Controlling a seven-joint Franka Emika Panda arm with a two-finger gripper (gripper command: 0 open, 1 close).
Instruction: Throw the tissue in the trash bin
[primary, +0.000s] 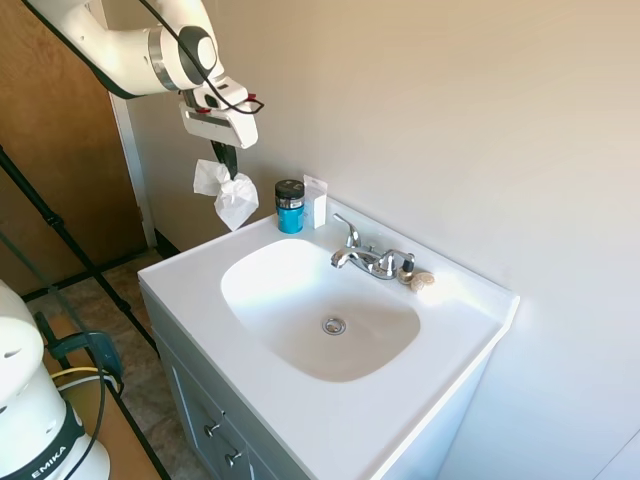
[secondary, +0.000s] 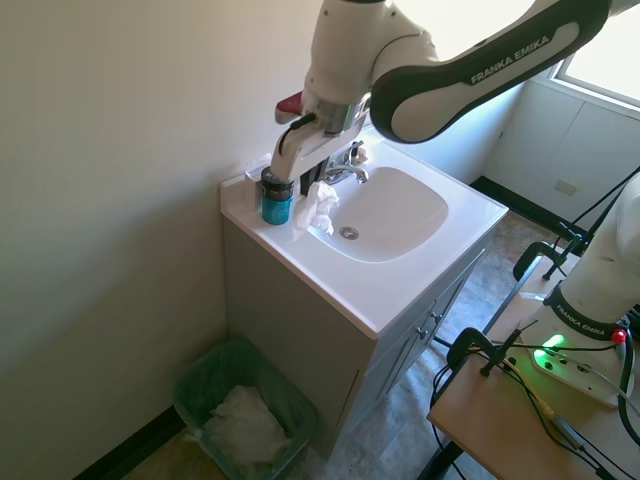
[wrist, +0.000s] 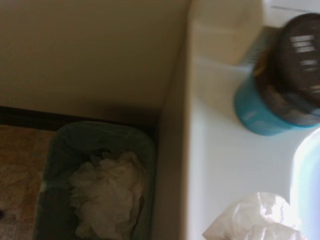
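The tissue (wrist: 257, 217) lay nearest the wrist camera, a crumpled white mass at the lower edge of that view, with the counter edge beside it and the trash bin (wrist: 95, 185) on the floor below, against the side of the cabinet. In the first exterior view the tissue (primary: 226, 192) hung from the gripper (primary: 226, 158), clear of the vanity (primary: 180, 275) and above its corner near the wall. The fingers were clamped on the tissue's upper fold — the rest drooped freely beneath. The second exterior view placed the gripper (secondary: 303, 183) beside a blue jar with a black lid (secondary: 276, 197); the hanging tissue (secondary: 316, 207) appeared close to it, though contact could not be confirmed. The bin (secondary: 243, 405), green and already holding crumpled white paper, stood on the floor beside the cabinet, well below and off to one side of the held tissue. In judgement, the tissue is very light, soft and not fragile; a pinch on any bunched fold should hold it, and the present grip looked adequate. The likely risk — the loose tail snagging the jar or counter edge, or the paper drifting on release.
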